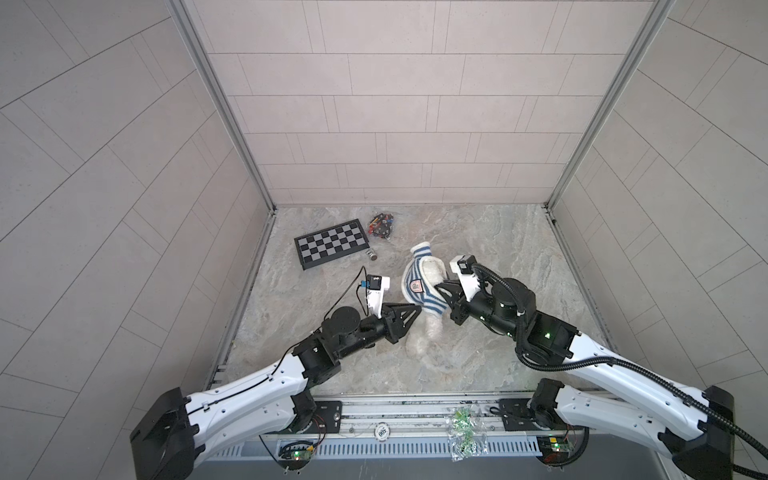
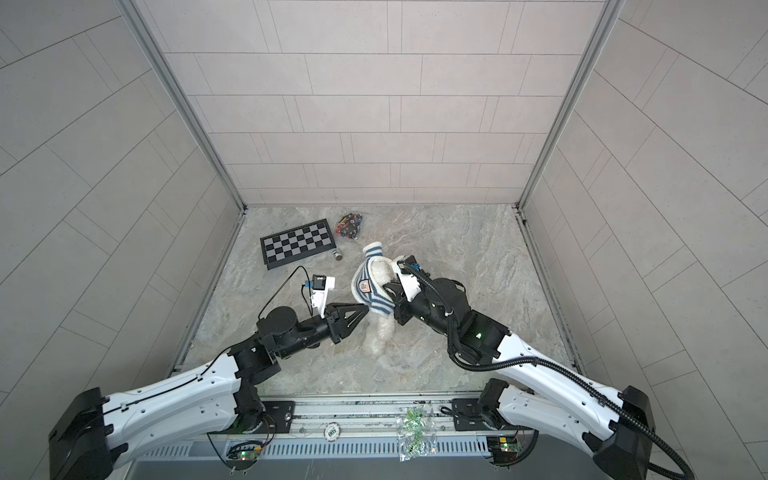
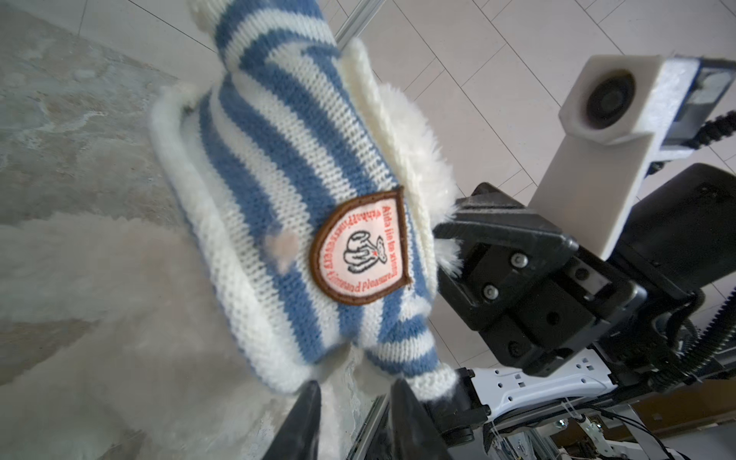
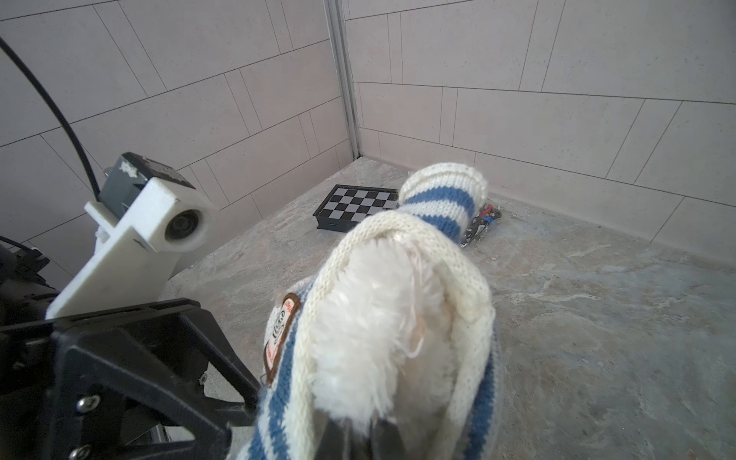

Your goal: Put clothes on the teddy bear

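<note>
The teddy bear (image 1: 422,338) (image 2: 376,340) lies on the marble floor, its white fluffy legs toward the front. The blue-and-white striped shirt (image 1: 415,272) (image 3: 271,159) covers its upper part, badge up, and one sleeve (image 4: 438,199) sticks up. White fur (image 4: 370,310) bulges out of the shirt's cream-edged opening. My right gripper (image 1: 438,286) (image 4: 356,432) reaches into that opening, shut on the bear's fur. My left gripper (image 1: 419,308) (image 3: 356,392) is open right at the shirt's hem, with floor and fur showing between its fingers. The bear's face is hidden.
A folded chessboard (image 1: 332,243) lies at the back left, with a small metal cylinder (image 1: 371,254) and a bag of small colourful parts (image 1: 382,224) beside it. A clear bag of green bits (image 1: 465,432) rests on the front rail. Tiled walls enclose three sides.
</note>
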`<action>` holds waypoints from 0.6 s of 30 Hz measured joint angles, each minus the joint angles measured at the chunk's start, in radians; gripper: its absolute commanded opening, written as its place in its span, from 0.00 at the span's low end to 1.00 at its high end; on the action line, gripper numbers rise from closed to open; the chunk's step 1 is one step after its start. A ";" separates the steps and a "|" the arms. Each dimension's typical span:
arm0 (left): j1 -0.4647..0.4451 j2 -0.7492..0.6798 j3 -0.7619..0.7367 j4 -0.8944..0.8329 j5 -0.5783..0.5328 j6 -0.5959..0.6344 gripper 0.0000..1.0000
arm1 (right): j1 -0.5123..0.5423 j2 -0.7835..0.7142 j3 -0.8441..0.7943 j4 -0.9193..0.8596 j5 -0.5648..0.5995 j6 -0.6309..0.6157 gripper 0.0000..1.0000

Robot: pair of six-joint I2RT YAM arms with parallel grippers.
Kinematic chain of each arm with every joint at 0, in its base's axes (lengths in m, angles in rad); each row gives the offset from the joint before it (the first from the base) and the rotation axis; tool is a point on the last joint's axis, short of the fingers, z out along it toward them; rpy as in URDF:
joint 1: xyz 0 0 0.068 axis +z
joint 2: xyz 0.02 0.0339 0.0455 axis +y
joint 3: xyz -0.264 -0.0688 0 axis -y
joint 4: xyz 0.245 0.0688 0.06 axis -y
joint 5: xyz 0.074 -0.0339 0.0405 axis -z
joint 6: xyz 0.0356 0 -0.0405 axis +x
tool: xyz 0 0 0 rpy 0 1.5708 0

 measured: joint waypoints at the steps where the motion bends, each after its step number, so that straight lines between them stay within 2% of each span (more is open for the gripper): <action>1: 0.000 0.000 0.007 -0.009 -0.006 0.001 0.29 | 0.000 0.000 0.000 0.000 0.000 0.000 0.00; 8: 0.000 -0.010 0.017 -0.084 -0.072 0.005 0.28 | 0.004 0.000 0.000 0.000 0.006 -0.003 0.00; 11: 0.003 -0.020 0.016 -0.112 -0.093 0.005 0.32 | 0.005 0.000 0.000 0.000 0.010 -0.003 0.00; 14: 0.011 -0.028 0.016 -0.121 -0.095 0.005 0.35 | 0.006 0.000 0.000 0.000 0.014 -0.006 0.00; 18: 0.011 -0.021 0.018 -0.122 -0.087 0.009 0.32 | 0.006 0.000 0.000 0.000 0.015 -0.007 0.00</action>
